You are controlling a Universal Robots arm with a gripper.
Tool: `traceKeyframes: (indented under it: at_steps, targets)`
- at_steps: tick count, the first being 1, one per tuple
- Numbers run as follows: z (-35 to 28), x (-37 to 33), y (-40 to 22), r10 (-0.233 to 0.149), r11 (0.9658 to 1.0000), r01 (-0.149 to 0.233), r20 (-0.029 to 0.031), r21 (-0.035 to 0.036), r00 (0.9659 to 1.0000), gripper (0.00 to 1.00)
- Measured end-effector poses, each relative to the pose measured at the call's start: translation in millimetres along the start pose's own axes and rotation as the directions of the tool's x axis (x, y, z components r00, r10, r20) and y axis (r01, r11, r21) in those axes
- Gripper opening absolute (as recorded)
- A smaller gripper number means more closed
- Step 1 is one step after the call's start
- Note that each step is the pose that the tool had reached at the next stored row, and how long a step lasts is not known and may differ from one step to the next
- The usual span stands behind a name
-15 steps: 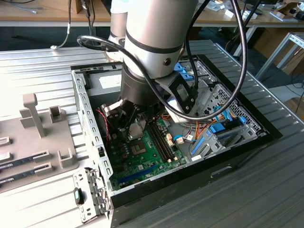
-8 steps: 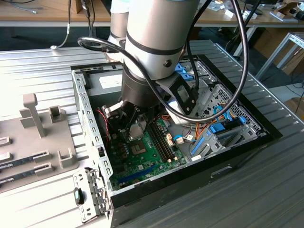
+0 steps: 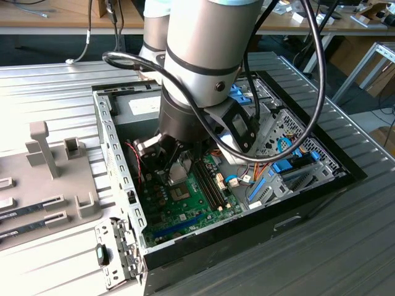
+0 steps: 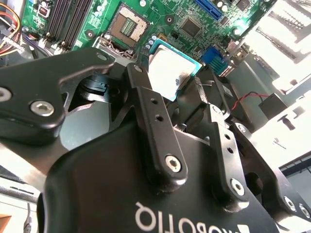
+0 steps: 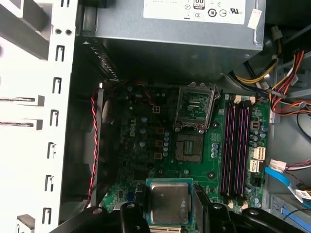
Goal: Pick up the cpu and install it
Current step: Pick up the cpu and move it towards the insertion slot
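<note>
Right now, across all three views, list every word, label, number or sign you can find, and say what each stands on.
Gripper body: white brand lettering, upside down, cut off at the picture's edge.
Power supply label: approval symbols and fine print, too small to read.
Motherboard: white maker's mark and tiny codes, too small to read.
Cpu, held in the gripper: no legible print on its top.

Bright side glare, shadowed case interior
</note>
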State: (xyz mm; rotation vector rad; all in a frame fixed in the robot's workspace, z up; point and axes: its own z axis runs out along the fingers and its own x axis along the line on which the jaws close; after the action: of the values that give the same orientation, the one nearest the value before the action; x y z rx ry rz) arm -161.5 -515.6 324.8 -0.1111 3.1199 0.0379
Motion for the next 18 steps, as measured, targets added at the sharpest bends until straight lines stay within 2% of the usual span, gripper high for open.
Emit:
traceKeyframes:
  at_steps: [18]
  targets:
    - [2.9,-0.5,-6.9,0.0,1.0,0.0,0.0001,0.0,1.0,0.47]
